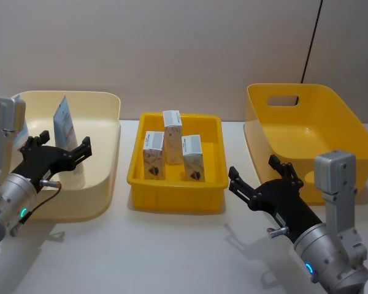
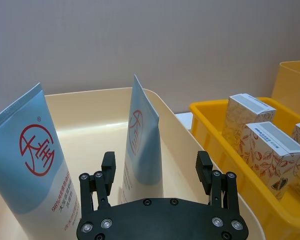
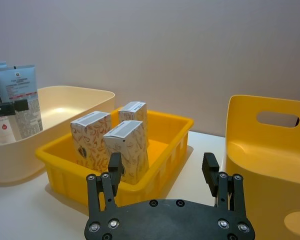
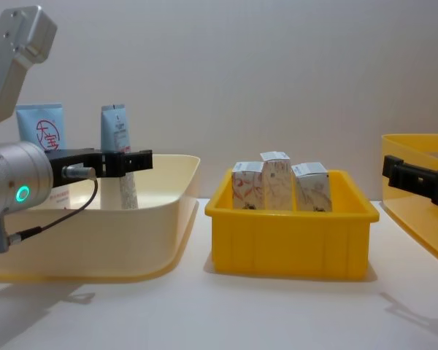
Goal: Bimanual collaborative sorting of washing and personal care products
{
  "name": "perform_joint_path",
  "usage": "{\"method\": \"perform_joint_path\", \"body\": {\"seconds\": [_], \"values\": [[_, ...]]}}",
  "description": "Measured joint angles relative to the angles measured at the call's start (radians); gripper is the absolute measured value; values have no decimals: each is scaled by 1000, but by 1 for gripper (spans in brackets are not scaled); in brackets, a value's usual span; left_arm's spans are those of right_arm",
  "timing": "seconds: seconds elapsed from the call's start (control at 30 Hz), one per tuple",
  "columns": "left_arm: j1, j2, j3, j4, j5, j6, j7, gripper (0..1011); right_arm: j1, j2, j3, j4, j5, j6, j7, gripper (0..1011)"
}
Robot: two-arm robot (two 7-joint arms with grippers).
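Sorting looks part-done: two tubes (image 2: 35,170) stand in the cream bin (image 1: 104,98), three cartons (image 1: 172,147) sit in the middle yellow tray (image 1: 178,199), the right yellow bin (image 1: 331,122) shows nothing inside, and the left gripper (image 1: 64,142) at the tubes and the right gripper (image 1: 254,166) over the desk (image 1: 172,245) both have jaws released.

A white worktop (image 1: 172,251) holds three bins in a row. A cream bin (image 1: 104,184) is on the left. A low yellow tray (image 1: 178,199) is in the middle. A deep yellow bin (image 1: 313,131) with a handle hole is on the right.
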Motion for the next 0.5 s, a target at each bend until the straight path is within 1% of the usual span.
{"method": "perform_joint_path", "body": {"seconds": [0.5], "values": [[-17,-14,0,9,18,4,-11,1003,0,0,0,0,0,0,0,1001]]}}
